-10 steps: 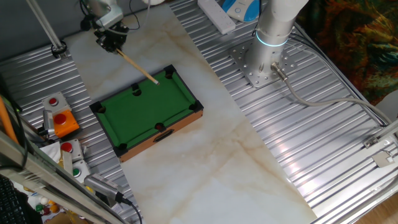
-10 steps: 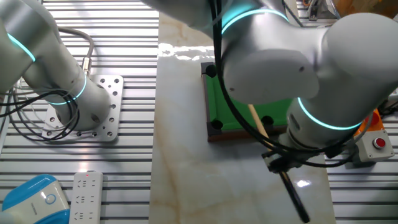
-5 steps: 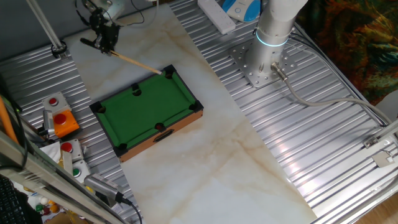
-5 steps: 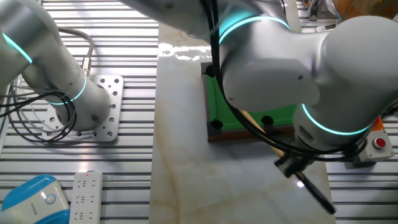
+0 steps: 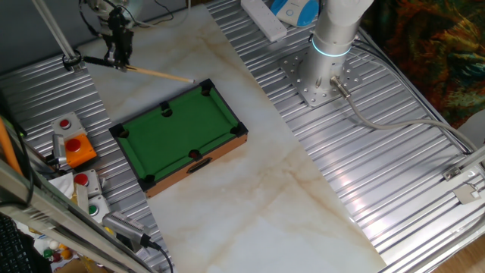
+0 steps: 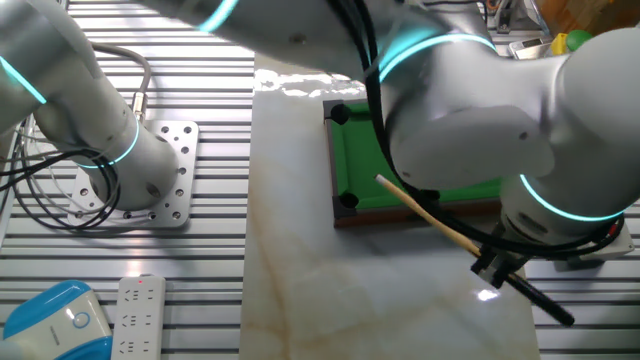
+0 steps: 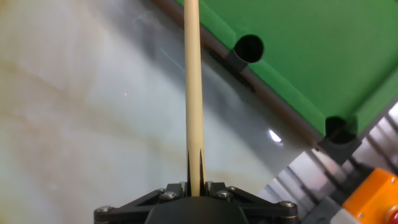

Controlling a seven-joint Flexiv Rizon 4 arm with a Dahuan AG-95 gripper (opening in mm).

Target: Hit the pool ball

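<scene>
My gripper (image 5: 117, 45) is shut on a thin wooden cue stick (image 5: 155, 73), and holds it beyond the far left corner of the toy green-felt pool table (image 5: 178, 133). The cue's tip ends just outside the table's far corner pocket. In the other fixed view the gripper (image 6: 500, 265) sits low under the arm, with the cue (image 6: 425, 212) slanting up to the table's edge (image 6: 350, 150). In the hand view the cue (image 7: 194, 93) runs straight ahead from the gripper (image 7: 195, 180), beside the table (image 7: 311, 50). No red pool ball shows on the table in any view.
An orange button box (image 5: 76, 150) and a grey button box (image 5: 87, 189) lie left of the table. The orange housing also shows in the hand view (image 7: 373, 199). The arm's base (image 5: 322, 76) stands at the back right. A power strip (image 6: 135, 315) lies nearby.
The gripper has moved left, away from the table. The cue has swung flatter and its tip has drawn back from over the felt to outside the far corner.
</scene>
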